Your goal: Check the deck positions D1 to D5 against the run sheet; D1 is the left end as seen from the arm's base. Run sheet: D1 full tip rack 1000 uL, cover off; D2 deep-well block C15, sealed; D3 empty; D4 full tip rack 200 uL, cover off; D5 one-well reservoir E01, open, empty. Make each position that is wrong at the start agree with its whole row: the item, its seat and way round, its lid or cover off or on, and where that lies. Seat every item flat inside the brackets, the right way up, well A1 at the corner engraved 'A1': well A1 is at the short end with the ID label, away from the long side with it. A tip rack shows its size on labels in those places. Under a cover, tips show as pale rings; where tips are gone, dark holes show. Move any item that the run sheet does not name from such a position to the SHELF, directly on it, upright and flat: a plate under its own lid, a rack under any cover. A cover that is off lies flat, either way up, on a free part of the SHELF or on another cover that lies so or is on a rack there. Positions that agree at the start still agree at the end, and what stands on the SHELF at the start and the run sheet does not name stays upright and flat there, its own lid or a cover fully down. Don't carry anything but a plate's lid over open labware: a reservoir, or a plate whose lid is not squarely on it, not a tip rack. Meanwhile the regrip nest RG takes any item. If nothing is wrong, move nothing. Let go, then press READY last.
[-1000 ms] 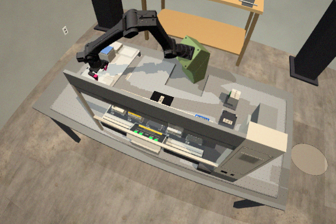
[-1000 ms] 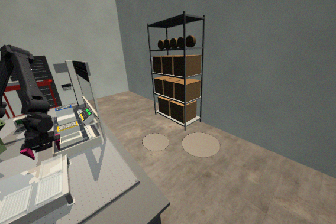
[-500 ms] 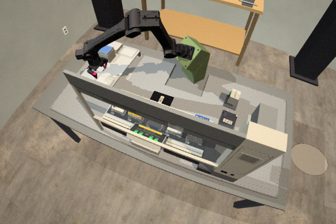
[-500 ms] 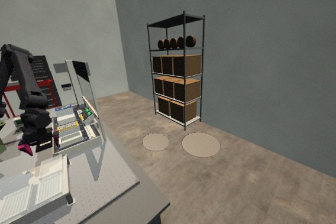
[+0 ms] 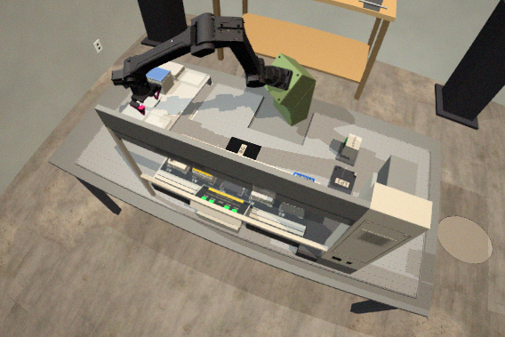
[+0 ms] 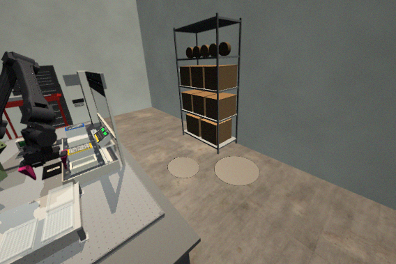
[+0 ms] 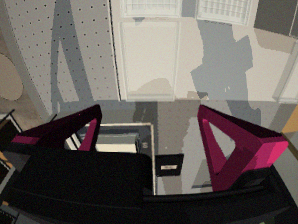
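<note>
My gripper (image 5: 149,101) (image 6: 49,172) (image 7: 149,109) is open and empty, above the deck-side end of the shelf (image 6: 78,207). A flat clear cover or tray (image 6: 62,195) (image 7: 150,60) lies below it. Two white gridded items (image 6: 57,223) (image 7: 225,9) stand farther along. A blue-topped item (image 5: 159,75) stands on the shelf beside the arm. On the deck, a pale open reservoir (image 6: 84,163) (image 5: 178,164) is at the D5 end, with a yellow-labelled tip rack (image 6: 79,149) (image 5: 202,173) next to it. A blue-labelled rack (image 6: 74,127) is at the far end. Engravings and well details are too small to read.
A black labelled plate (image 5: 246,149) (image 6: 52,171) (image 7: 169,164) lies between arm and deck. The hood's grey beam (image 5: 231,158) runs over the deck. The green arm mount (image 5: 293,96) stands behind. A small box on a stand (image 5: 352,147) and a dark labelled block (image 5: 342,179) are at the other end.
</note>
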`<state>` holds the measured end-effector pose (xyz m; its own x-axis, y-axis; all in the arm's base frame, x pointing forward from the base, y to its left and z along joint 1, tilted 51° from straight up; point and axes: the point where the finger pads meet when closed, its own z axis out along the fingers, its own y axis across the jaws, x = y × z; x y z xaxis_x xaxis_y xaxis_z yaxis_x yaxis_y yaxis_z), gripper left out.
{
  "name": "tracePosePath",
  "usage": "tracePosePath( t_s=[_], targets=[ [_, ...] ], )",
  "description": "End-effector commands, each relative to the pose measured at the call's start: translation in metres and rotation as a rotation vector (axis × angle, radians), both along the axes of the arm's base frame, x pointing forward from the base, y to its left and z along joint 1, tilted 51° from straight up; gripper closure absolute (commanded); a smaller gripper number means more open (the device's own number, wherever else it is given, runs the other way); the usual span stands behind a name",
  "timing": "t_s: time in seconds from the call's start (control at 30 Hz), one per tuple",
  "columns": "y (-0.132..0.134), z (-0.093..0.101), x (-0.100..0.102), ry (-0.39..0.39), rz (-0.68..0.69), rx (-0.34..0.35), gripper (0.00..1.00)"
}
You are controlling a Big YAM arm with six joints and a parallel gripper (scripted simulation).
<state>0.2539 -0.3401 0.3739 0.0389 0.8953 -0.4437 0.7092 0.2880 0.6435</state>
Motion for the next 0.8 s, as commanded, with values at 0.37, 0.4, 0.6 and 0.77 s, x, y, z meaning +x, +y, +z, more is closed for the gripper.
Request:
tracePosePath(
  t_s=[0.37, 0.4, 0.6, 0.77],
  targets=[
    [0.0, 0.033, -0.021, -0.008, -0.008, -0.043, 0.0],
    [0.001, 0.024, -0.021, -0.001, -0.008, -0.028, 0.0],
    [0.004, 0.03, -0.017, -0.012, -0.003, -0.042, 0.0],
    [0.004, 0.03, -0.017, -0.012, -0.003, -0.042, 0.0]
  ],
)
